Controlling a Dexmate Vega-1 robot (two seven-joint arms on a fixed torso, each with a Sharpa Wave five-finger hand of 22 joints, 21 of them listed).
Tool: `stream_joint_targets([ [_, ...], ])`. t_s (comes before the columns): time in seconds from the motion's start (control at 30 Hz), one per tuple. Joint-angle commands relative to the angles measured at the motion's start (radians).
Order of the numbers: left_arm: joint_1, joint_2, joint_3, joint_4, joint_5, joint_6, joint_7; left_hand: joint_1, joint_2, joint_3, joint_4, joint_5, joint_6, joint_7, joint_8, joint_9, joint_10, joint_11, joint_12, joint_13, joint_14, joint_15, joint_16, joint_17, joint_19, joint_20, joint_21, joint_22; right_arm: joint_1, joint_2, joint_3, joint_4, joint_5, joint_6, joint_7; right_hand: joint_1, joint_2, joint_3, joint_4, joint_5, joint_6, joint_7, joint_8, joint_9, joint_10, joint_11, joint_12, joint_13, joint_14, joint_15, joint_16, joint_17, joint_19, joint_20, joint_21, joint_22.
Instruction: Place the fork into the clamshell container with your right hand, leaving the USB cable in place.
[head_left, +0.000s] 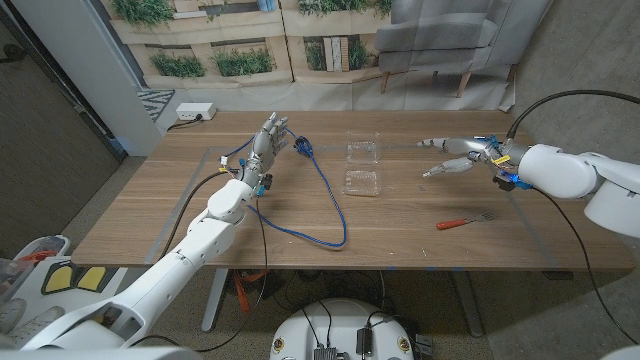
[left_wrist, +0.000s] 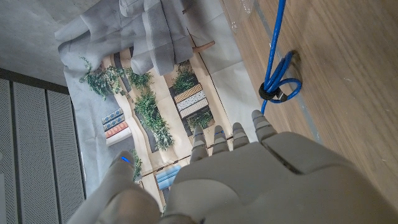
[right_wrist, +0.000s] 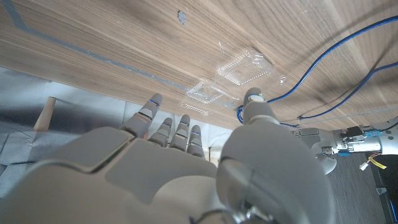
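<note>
Your right hand (head_left: 455, 158) hangs above the table (head_left: 150, 205) with its fingers spread and reaching toward the clamshell (head_left: 362, 166); it has hold of nothing. The forearm comes in from the right edge, roughly level, with the wrist slightly bent. From the right wrist camera you look over the back of that hand (right_wrist: 161, 168) at the clamshell (right_wrist: 227, 81), which lies open and transparent on the wood just ahead of the fingertips (right_wrist: 152, 102).

The fork (head_left: 466, 220), red-handled, lies on the table below and nearer you than the right hand, well apart from it and untouched; its tines point away to the right.

Your left hand (head_left: 268, 140) is raised with fingers level and apart, empty, the arm stretched diagonally up from the bottom left corner. The blue cable (head_left: 330, 200) runs from a coiled end just beside that hand, on its right, and loops down across the table between the left arm and the clamshell. In the left wrist view the coiled end (left_wrist: 280, 87) sits just beyond the fingertips (left_wrist: 264, 124) of your left hand (left_wrist: 249, 180).
</note>
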Motion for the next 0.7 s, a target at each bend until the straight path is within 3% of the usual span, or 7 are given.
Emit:
stream_joint_targets([
  [0.03,-0.018,0.003,0.0,0.037,-0.006,-0.015,-0.027,0.007,0.003,0.001,-0.004,0.0,0.011,0.003,0.004,0.002,0.005,-0.001,0.005,0.004,-0.001,-0.002,0.007,0.003,0.0,-0.002,0.005,0.003,0.03,-0.014,-0.021,-0.03,-0.022,-0.046,0.058,0.01,-0.002,-0.002,0.004,0.002,0.01,0.005,-0.002,0.003,0.008,-0.001,0.005,0.002,-0.01,-0.096,-0.003,0.001,-0.001,-0.004,-0.002,0.003],
  [0.37,-0.019,-0.004,-0.002,0.04,-0.014,-0.021,-0.03,0.008,0.004,0.001,-0.005,0.0,0.012,0.002,0.003,0.002,0.003,0.0,0.004,0.004,-0.002,0.0,0.006,0.003,0.001,-0.001,0.005,0.003,0.033,-0.045,-0.021,-0.046,-0.043,-0.076,0.085,0.01,-0.002,-0.003,0.006,0.002,0.022,0.006,0.002,0.003,0.013,0.0,0.008,0.002,-0.01,-0.094,-0.003,0.001,-0.002,-0.005,-0.003,0.003],
  [0.47,-0.023,-0.007,0.0,0.045,-0.014,-0.021,-0.033,0.008,0.004,0.001,-0.006,0.0,0.011,0.002,0.003,0.002,0.002,-0.001,0.004,0.004,-0.002,0.0,0.006,0.003,0.0,-0.001,0.005,0.003,0.012,-0.042,0.003,-0.041,-0.047,-0.063,0.085,0.01,-0.002,-0.004,0.006,0.002,0.024,0.006,0.002,0.003,0.013,0.0,0.008,0.002,-0.008,-0.094,-0.003,0.001,-0.003,-0.004,-0.004,0.003],
  [0.7,-0.03,-0.015,0.005,0.051,-0.014,-0.02,-0.035,0.008,0.005,0.001,-0.006,0.0,0.013,0.003,0.002,0.002,0.003,0.0,0.004,0.004,-0.002,0.0,0.006,0.003,0.0,-0.001,0.005,0.003,0.004,-0.045,0.02,-0.036,-0.067,-0.049,0.111,0.012,-0.001,-0.007,0.009,0.002,0.073,0.0,0.016,0.003,0.063,-0.004,0.026,0.002,0.018,-0.103,0.006,0.001,0.008,-0.001,-0.002,0.003],
])
